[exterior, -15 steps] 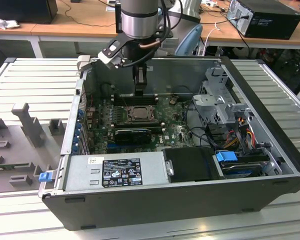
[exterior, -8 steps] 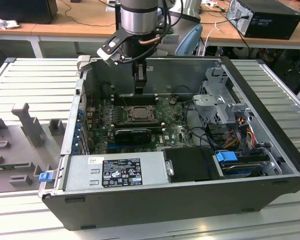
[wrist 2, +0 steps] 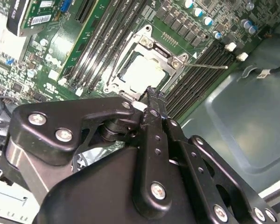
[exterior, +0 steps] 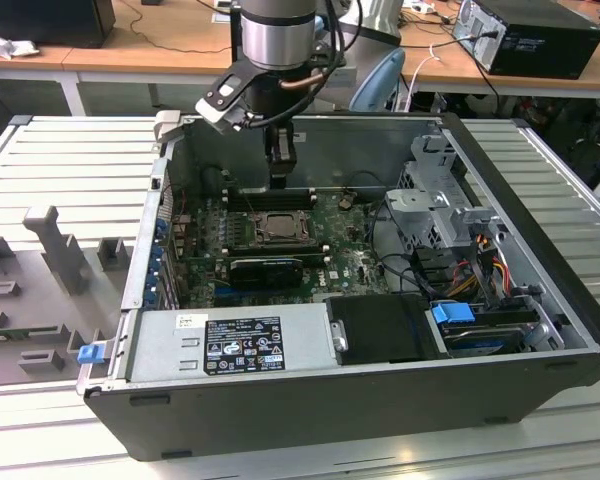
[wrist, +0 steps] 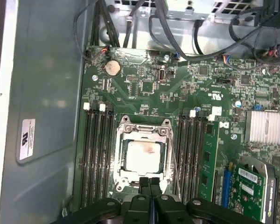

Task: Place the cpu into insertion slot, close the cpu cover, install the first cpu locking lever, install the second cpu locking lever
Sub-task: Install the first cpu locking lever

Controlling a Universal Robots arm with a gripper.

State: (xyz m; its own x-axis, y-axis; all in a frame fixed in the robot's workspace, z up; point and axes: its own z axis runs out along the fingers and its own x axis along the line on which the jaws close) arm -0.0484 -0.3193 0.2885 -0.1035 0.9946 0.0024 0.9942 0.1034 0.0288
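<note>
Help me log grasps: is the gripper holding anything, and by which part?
Nothing. The gripper is shut and empty, its tips by the edge of the cpu cover, with the cpu showing through its window.
</note>
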